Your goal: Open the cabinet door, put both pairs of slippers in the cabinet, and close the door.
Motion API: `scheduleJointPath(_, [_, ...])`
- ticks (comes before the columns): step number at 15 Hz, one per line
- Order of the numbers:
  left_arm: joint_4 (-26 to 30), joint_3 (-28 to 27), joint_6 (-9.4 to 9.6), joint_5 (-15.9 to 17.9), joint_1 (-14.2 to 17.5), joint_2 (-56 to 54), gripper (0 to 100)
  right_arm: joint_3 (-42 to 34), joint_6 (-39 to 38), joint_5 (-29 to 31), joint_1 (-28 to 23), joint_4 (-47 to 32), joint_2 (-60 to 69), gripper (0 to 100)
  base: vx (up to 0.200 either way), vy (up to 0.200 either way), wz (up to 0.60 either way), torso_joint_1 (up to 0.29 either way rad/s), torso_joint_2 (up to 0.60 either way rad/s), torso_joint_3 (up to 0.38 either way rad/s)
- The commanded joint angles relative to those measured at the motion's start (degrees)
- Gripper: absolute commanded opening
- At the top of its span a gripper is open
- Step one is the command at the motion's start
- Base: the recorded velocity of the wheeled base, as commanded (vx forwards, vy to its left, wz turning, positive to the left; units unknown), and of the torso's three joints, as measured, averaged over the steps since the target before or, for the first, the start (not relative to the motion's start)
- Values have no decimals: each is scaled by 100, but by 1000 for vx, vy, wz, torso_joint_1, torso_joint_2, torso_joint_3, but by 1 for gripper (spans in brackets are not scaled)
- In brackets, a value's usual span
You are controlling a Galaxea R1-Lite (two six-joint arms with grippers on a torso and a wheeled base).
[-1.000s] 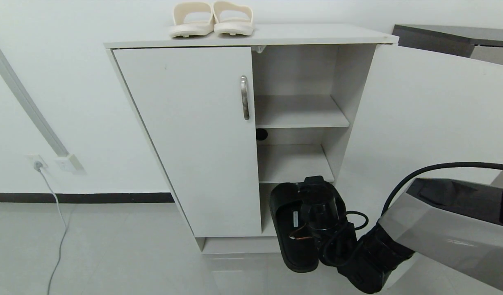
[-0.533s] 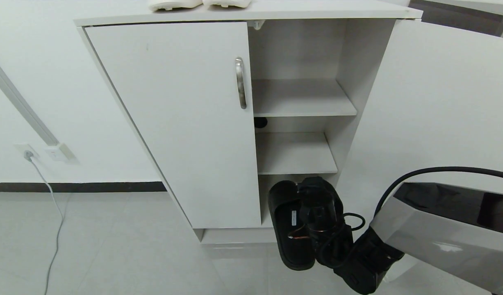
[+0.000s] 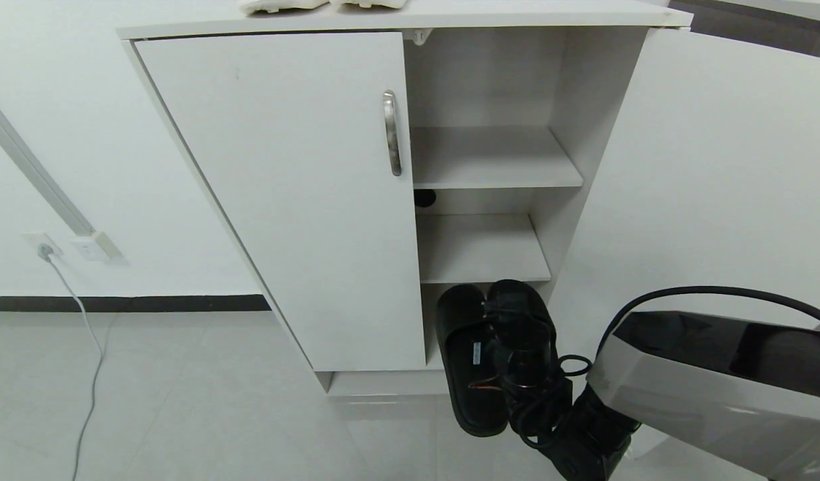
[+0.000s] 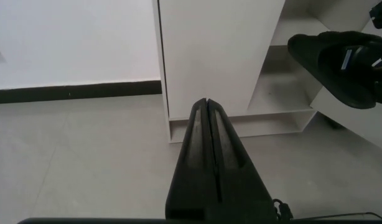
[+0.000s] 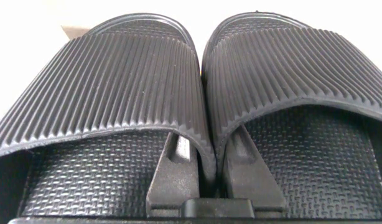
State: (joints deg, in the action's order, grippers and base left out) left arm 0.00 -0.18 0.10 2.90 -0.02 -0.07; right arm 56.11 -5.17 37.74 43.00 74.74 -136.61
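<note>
**Black pair at the mouth of the bottom compartment**

The right claw [image 3: 516, 351] pinches the black slippers [image 3: 473, 361] by their touching inner walls. Their toes, ahead of it, are still in front of the lowest shelf's edge. The pair should stay level, clear the closed door [image 3: 329, 280] beside it, and be released only once the soles rest inside. The left claw [image 4: 206, 106] is pressed together, well apart. Compared with half a second ago, the toes sit slightly further forward.

The right arm [image 3: 684, 394] is showing an angular silver-grey shell with a glossy black panel; a black cable [image 3: 704, 289] is arching above it. The left gripper [image 4: 206, 102] is showing long black fingers [image 4: 227, 146].
</note>
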Motion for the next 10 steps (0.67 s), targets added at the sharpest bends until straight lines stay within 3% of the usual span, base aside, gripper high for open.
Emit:
scheduleJointPath(1, [0, 1, -1, 0, 2, 7, 0, -13, 148, 14, -11, 181, -41, 0, 0, 0, 0, 0, 0, 0])
scheduleJointPath(2, [0, 1, -1, 0, 2, 7, 0, -4, 280, 84, -11, 322, -94, 0, 0, 0, 0, 0, 0, 0])
scheduleJointPath(10, [9, 1, -1, 9, 2, 7, 0, 49, 367, 137, -46, 419, -235, 0, 200, 0, 0, 4, 5, 2])
